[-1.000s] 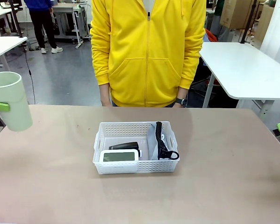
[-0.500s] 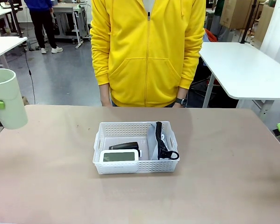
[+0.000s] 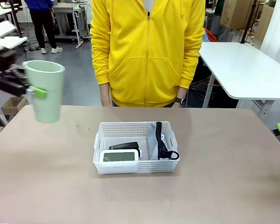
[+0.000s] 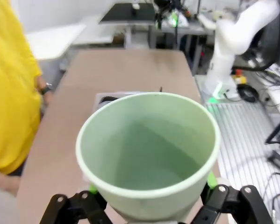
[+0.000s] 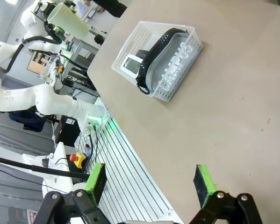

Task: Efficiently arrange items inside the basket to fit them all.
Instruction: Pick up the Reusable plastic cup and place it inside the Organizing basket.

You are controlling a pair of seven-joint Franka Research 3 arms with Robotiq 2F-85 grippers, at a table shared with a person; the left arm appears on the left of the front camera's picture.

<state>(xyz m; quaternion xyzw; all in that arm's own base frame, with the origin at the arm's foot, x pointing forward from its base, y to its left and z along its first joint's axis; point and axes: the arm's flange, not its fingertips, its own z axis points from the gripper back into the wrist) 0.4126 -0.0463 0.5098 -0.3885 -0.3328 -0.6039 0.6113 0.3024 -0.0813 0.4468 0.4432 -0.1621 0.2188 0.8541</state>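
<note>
A robotics lab or workshop. White worktables [image 3: 245, 70] stand on a grey floor beyond the tan counter [image 3: 140, 196], with stacked cardboard boxes [image 3: 235, 13] behind. Cables and a red emergency-stop button [image 5: 78, 159] sit beside a white robot arm [image 5: 41, 100].

The cup [image 3: 45, 91] is pale green, inside and out. The basket [image 3: 135, 166] is white with a lattice of small holes in its walls. In it lie a grey pouch [image 3: 153, 140] with white lettering and a black strap [image 3: 161, 142], a white device [image 3: 119, 156] with a grey screen, and a black stapler [image 3: 124, 146]. The counter [image 3: 224, 186] is plain beige-brown. The person's jacket [image 3: 147, 51] is bright yellow. The left claw [image 3: 30, 91] is black with bright green pads [image 3: 38, 92], and the right claw [image 5: 149, 184] is the same.
</note>
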